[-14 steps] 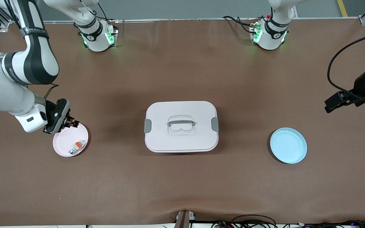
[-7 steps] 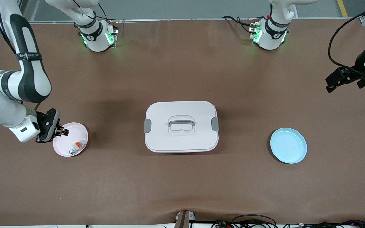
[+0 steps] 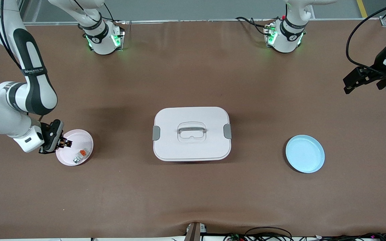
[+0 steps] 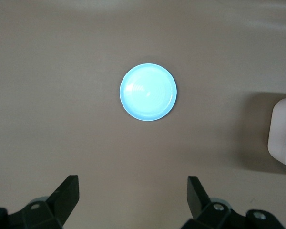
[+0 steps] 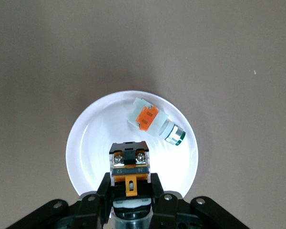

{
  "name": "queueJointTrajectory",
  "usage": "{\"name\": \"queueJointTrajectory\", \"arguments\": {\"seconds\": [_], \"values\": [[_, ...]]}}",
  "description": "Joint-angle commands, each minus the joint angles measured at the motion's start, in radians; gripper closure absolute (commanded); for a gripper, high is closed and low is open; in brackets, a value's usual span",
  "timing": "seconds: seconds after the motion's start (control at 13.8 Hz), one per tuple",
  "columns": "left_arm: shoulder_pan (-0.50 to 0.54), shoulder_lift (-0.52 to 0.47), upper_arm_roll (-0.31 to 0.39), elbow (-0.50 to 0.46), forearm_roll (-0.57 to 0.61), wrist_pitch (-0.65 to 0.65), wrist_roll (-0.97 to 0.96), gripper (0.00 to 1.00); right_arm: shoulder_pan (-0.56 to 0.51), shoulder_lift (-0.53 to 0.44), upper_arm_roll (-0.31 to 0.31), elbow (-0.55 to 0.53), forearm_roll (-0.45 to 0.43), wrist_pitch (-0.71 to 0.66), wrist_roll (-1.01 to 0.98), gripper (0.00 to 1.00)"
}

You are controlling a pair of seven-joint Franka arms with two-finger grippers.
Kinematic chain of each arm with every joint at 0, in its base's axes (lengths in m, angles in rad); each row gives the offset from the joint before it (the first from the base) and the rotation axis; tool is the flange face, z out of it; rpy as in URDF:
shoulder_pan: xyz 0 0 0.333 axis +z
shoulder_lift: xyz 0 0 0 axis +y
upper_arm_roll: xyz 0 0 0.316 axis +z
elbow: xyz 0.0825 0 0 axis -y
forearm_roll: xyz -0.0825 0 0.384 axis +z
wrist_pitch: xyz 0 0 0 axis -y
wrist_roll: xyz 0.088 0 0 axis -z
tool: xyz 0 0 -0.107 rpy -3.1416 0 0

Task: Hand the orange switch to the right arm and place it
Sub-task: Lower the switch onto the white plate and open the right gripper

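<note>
The brown table carries a pink plate, a white lidded box and a blue plate.

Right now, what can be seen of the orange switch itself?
The orange switch is a small blocky component, seemingly plastic: a black body with an orange band holding two silver screws and an orange tab below it. The right hand is shut on it, one finger against each side, holding it over the pink plate toward the right arm's end of the table. It does not touch the plate. A whitish part with an orange top lies apart from it on that plate.
</note>
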Motion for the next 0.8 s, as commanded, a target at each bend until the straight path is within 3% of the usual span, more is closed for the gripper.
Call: {"name": "queueJointTrajectory", "arguments": {"seconds": [0.0, 0.72], "values": [[-0.006, -0.024, 0.011, -0.021, -0.014, 0.007, 0.022, 0.00, -0.048, 0.029, 0.020, -0.007, -0.010, 0.042, -0.043, 1.00], [-0.001, -0.022, 0.011, -0.016, -0.014, -0.013, 0.051, 0.00, -0.074, 0.075, 0.027, -0.126, 0.013, 0.241, -0.063, 1.00]]}}
